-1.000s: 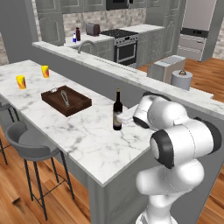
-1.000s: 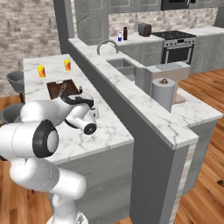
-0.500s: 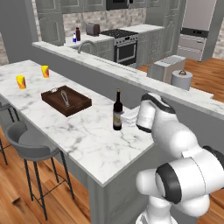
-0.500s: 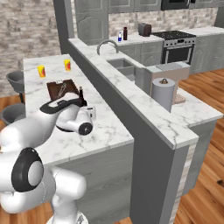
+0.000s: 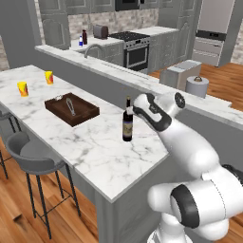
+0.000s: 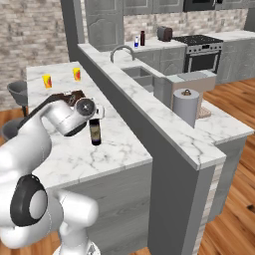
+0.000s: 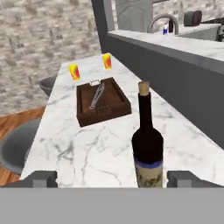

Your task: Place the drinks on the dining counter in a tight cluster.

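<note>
The end effector hangs with its fingertips spread wide apart and empty, the wine bottle standing upright just ahead of them, a little toward one tip rather than centred in the gap. Over the past second the arm has drawn back from the wine bottle and lifted the end effector, while the bottle itself has not moved and stays in its spot on the dining counter. By all appearances the arm has let go of this first drink and is moving away from it.

Beyond the bottle lies a dark wooden tray holding what look like tongs, and past that stand two small orange-yellow cups near the far end of the counter. Much farther off, on the kitchen worktop behind the sink, a squat dark bottle and a small water bottle stand side by side, well apart from the wine bottle. The cluster is therefore a long way from done: two of the three drinks have still to reach the dining counter.
</note>
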Robot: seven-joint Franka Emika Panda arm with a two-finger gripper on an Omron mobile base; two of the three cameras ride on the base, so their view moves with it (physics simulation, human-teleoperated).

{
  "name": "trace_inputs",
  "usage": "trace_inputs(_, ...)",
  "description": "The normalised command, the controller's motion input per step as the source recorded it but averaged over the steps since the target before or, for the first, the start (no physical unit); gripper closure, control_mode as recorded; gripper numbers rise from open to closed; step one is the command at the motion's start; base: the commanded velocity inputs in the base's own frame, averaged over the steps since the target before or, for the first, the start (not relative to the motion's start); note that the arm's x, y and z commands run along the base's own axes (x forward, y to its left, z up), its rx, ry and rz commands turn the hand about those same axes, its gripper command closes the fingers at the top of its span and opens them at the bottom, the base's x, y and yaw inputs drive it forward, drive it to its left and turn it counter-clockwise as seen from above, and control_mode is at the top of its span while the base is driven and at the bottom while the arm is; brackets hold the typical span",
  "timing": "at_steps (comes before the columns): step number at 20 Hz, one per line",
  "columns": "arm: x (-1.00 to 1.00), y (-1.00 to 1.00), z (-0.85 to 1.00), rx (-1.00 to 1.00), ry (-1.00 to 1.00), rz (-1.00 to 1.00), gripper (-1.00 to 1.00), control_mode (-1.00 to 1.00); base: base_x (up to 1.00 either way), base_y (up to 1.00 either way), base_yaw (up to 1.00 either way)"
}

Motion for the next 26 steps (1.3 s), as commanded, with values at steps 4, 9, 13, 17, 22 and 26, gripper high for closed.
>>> trace_inputs(4, 0.0, -0.17, 0.63, -0.04, 0.44, 0.0, -1.0, -1.0, 0.0, 0.0, 0.0)
trace_inputs(9, -0.09, -0.26, 0.45, -0.01, 0.34, 0.0, -1.0, -1.0, 0.0, 0.0, 0.0)
trace_inputs(13, -0.44, -0.37, 0.09, 0.0, 0.14, -0.01, -1.0, -1.0, 0.0, 0.0, 0.0)
trace_inputs(17, -0.91, -0.34, -0.07, 0.0, -0.12, -0.01, -1.0, -1.0, 0.0, 0.0, 0.0)
trace_inputs(22, -1.0, -0.29, -0.14, 0.0, -0.26, 0.0, -1.0, -1.0, 0.0, 0.0, 0.0)
trace_inputs(26, -1.0, -0.17, -0.01, 0.0, -0.19, 0.0, -1.0, -1.0, 0.0, 0.0, 0.0)
